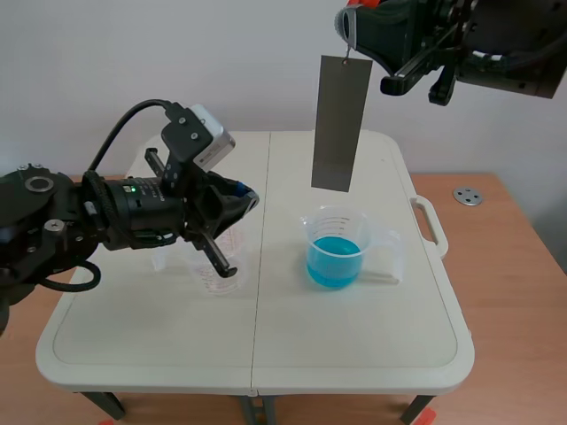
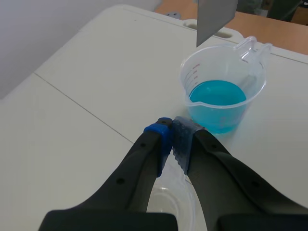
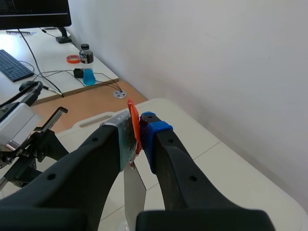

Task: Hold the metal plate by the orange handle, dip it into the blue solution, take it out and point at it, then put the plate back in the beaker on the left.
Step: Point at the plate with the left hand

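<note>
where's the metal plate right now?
Scene view, right of centre: the metal plate hangs upright from the right gripper, its lower edge above the beaker of blue solution.

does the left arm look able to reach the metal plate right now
Probably yes. The left end effector, shut, sits low over the empty beaker, and the metal plate hangs from the right end effector above the blue solution beaker with open air between; it would need to rise.

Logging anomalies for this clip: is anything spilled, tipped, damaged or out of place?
Nothing stands out. The metal plate hangs from the right gripper, clamped by its orange handle, above the blue solution beaker, which stands upright with no spill visible on the table. The empty beaker stands upright under the left gripper.
</note>
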You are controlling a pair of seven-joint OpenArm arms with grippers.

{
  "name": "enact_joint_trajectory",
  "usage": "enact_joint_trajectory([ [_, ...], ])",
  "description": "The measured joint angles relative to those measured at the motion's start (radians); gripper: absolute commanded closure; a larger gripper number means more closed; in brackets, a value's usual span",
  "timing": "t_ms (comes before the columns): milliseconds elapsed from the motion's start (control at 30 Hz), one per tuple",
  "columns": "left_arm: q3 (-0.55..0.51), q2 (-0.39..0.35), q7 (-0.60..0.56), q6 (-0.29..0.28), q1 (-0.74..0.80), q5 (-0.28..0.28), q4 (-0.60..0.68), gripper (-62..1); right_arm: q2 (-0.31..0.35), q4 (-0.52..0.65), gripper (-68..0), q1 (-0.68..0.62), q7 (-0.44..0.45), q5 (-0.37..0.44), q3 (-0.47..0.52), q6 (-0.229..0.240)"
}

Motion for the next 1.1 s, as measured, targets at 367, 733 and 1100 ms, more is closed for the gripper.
enact_joint_trajectory([
  [367,0.004,0.073,0.000,0.000,-0.051,0.047,-0.049,-1.8,0.000,0.000,-1.3,0.000,0.000,0.000,0.000,0.000],
  [733,0.004,0.079,0.000,0.000,-0.051,0.047,-0.049,-1.8,0.000,0.000,-1.3,0.000,0.000,0.000,0.002,0.000],
  [1100,0.004,0.078,0.000,0.000,-0.051,0.047,-0.049,-1.8,0.000,0.000,-1.3,0.000,0.000,0.000,0.013,0.000],
])
